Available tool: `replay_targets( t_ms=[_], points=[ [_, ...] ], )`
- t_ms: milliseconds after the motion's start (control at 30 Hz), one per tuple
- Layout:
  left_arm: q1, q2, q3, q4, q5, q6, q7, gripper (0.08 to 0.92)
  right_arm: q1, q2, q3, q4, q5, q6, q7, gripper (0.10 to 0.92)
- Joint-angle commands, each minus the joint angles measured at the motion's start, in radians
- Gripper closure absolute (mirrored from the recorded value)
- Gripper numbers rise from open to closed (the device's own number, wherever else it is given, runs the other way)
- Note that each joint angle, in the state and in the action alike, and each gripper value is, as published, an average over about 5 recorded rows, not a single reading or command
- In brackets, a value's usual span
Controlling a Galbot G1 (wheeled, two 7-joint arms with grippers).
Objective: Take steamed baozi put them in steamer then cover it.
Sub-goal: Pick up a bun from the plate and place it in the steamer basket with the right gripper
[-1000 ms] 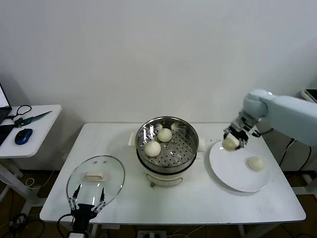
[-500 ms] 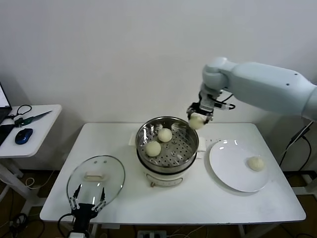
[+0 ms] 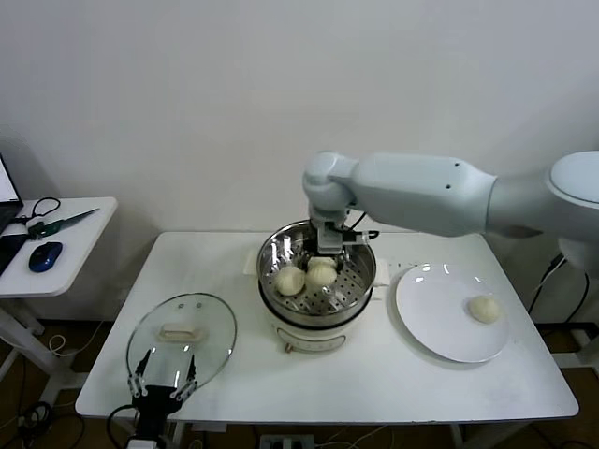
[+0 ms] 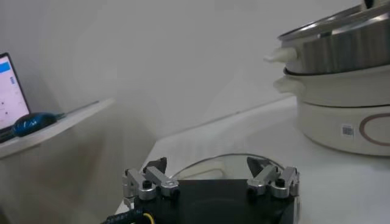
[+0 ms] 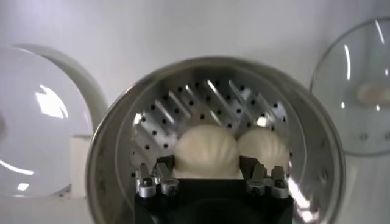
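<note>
Head view, closest thing first: the left gripper (image 3: 161, 385) is parked at the near table edge with its fingers spread apart, right by the glass lid (image 3: 181, 335), which lies flat on the table (image 3: 374, 383). Behind that sits the steamer (image 3: 316, 281), and the right gripper (image 3: 322, 259) is down inside it, holding a baozi (image 5: 207, 149) between its fingers just over the perforated floor. In the right wrist view the fingers look clamped on that bun's sides, and a second bun (image 5: 263, 146) sits touching or almost touching it. The head view shows a bun (image 3: 288, 279) next to the held one too. One last baozi (image 3: 484, 308) waits on the white plate (image 3: 440, 337), off to the right of the steamer. What worries me: it's crowded in there, so when the fingers let go, one could bump the neighbouring bun or the soft dough could stick to a pad and come back up. A bun left leaning on another could also sit too high for the lid to close properly. Hard to tell: whether the held bun is actually resting on the floor yet, since the gripper body covers its underside, and the arm blocks the back of the basket, so I can't count the buns for sure.
</note>
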Motion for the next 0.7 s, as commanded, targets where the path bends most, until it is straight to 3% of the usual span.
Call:
replay_targets(
  t_ms=[33, 400, 700],
  points=[
    [0.003, 0.005, -0.004, 0.008, -0.012, -0.004, 0.000, 0.177, -0.044, 0.047, -0.026, 0.043, -0.007, 0.011, -0.004, 0.330],
    [-0.001, 0.003, 0.002, 0.013, -0.008, -0.003, 0.000, 0.177, -0.054, 0.018, -0.029, 0.057, -0.014, -0.006, -0.007, 0.313],
    [0.002, 0.003, 0.001, 0.014, -0.007, -0.005, 0.000, 0.177, -0.036, -0.009, 0.006, 0.043, -0.024, 0.004, -0.021, 0.205]
  ],
)
